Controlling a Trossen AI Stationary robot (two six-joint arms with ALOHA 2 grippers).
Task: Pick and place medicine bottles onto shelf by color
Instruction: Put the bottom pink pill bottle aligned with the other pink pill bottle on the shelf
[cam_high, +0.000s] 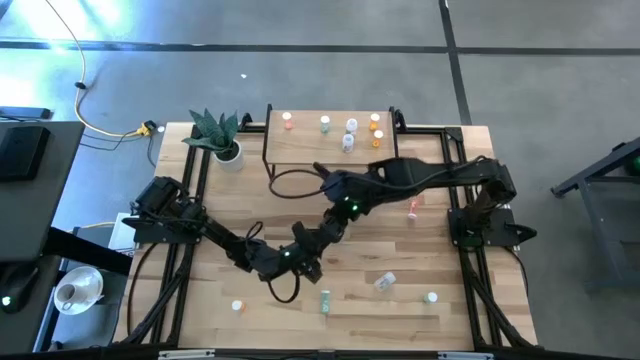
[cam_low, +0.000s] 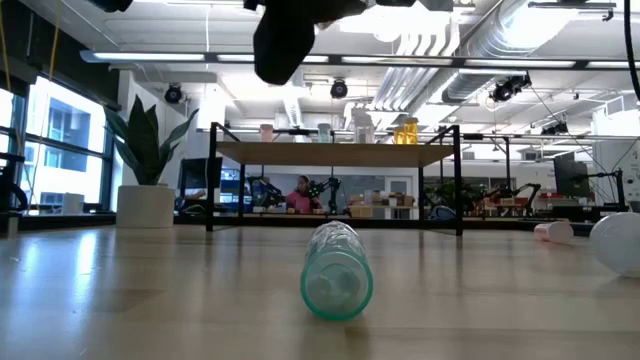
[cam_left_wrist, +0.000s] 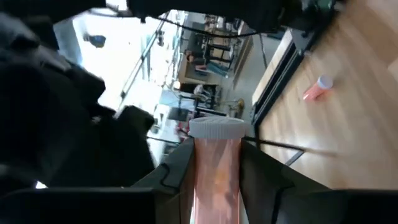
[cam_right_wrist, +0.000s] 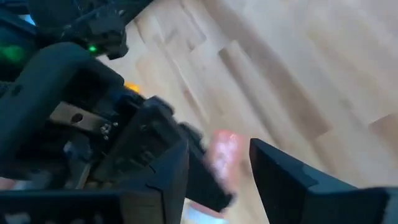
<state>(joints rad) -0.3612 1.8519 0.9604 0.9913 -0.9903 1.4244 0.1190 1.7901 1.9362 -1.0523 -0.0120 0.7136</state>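
Six small white-capped bottles (cam_high: 350, 128) stand on the low light-wood shelf (cam_high: 300, 150); five lie on the table. Left gripper (cam_left_wrist: 214, 168) pinches a pink bottle (cam_left_wrist: 214, 162) mid-table; the right gripper (cam_right_wrist: 217, 171) is partly open.

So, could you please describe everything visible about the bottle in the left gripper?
The pink bottle is a small translucent pink cylinder, apparently plastic, with a ribbed white cap. It sits between the left gripper's dark fingers, which press both its sides, cap end pointing outward, lifted off the table. Its base is hidden.
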